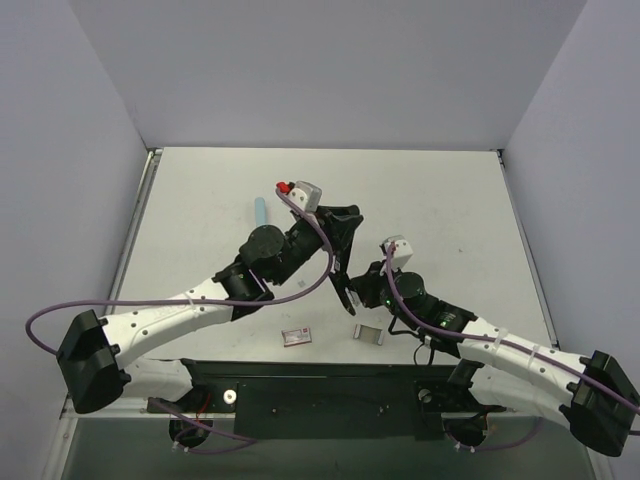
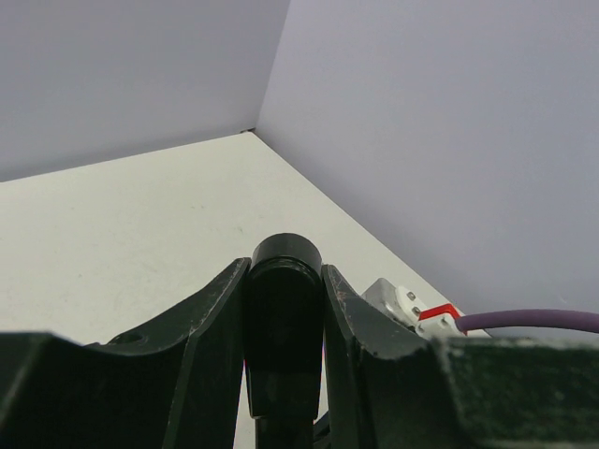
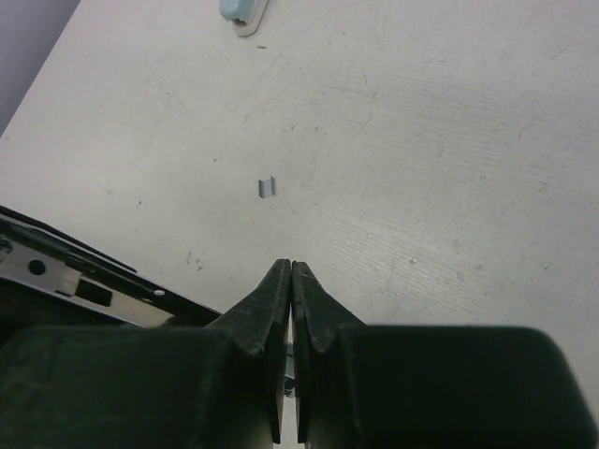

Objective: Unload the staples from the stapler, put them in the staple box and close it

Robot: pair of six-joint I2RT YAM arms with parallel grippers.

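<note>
My left gripper is shut on the black stapler and holds it above the table; its lower end hangs toward the near side. In the left wrist view the stapler's rounded black end sits clamped between both fingers. My right gripper is close beside the stapler's lower end. It is shut, and I see nothing held at its tips. A small grey-brown box with white ends lies on the table below it. One small loose staple piece lies ahead of the right fingers.
A small red-and-white box lies near the front edge by the black base plate. A light blue object rests farther back on the left. Grey walls close in the white table.
</note>
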